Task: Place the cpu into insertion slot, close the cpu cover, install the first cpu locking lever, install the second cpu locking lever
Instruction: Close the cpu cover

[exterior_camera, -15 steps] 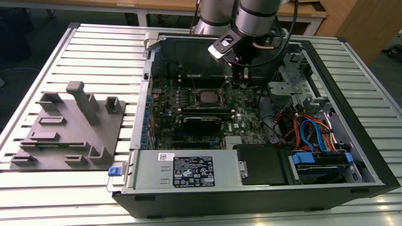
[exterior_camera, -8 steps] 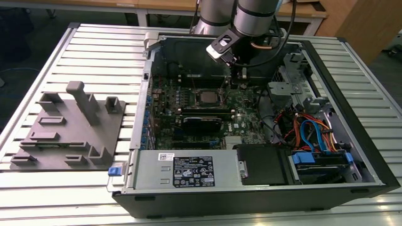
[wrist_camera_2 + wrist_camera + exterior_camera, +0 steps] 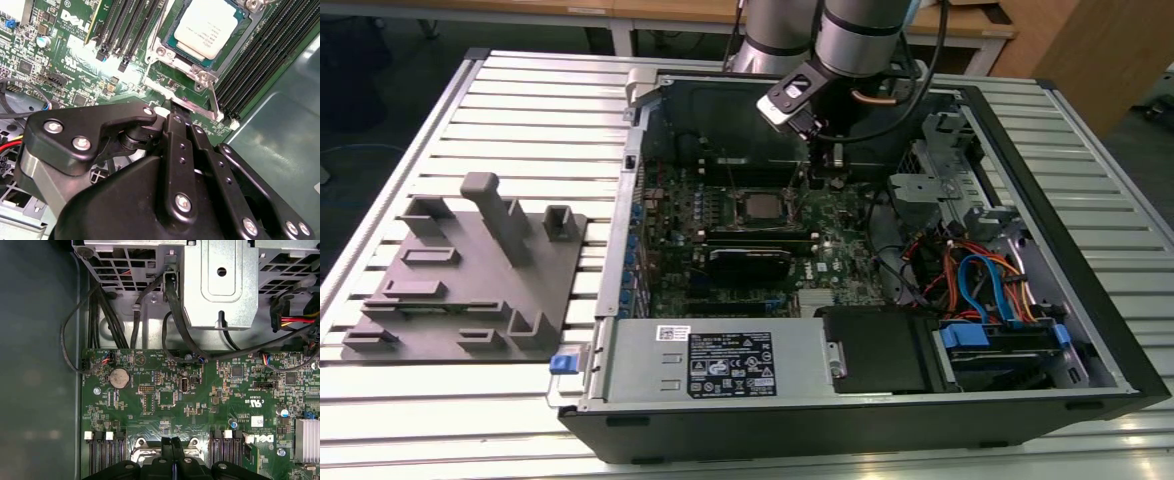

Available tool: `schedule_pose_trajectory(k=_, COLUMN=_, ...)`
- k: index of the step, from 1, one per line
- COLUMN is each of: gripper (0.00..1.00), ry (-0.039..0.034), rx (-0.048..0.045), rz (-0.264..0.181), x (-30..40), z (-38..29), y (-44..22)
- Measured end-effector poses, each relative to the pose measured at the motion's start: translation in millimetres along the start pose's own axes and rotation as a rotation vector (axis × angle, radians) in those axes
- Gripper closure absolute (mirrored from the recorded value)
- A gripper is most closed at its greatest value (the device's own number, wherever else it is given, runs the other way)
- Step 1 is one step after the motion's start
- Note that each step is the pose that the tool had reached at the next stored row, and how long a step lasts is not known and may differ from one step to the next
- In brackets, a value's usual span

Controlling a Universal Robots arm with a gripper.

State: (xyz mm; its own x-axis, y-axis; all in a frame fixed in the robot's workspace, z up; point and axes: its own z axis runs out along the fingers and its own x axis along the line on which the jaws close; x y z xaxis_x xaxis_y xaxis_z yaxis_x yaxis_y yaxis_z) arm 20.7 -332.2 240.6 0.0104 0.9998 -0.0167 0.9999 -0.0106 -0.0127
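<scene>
The cpu (image 3: pixel 207 25) lies flat in the insertion slot (image 3: pixel 758 207), its silvery top facing up. The cpu cover (image 3: pixel 201 76) is down around it as a metal frame. A thin metal locking lever (image 3: pixel 214 100) runs along the socket's edge toward the case wall. My gripper (image 3: pixel 172 104) is shut, its black tip right at the socket frame's edge, beside the lever's end; whether it pinches anything I cannot tell. In the first wrist view the gripper (image 3: pixel 172 441) points at the same socket edge. In the exterior view the gripper (image 3: pixel 818 180) hangs just to the right of the socket.
Long black memory slots (image 3: pixel 125 30) flank the socket. The dark case wall (image 3: pixel 280 135) is close by. Bundled cables (image 3: pixel 987 280) and a drive cage (image 3: pixel 220 285) fill the exterior view's right. A grey fixture plate (image 3: pixel 467 280) lies outside the case on the left.
</scene>
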Motion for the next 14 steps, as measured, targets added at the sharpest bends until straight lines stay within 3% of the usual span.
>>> schedule_pose_trajectory(k=14, gripper=0.9, ry=0.0001, rx=0.0005, rz=0.0, x=0.0, z=0.2, y=-1.7)
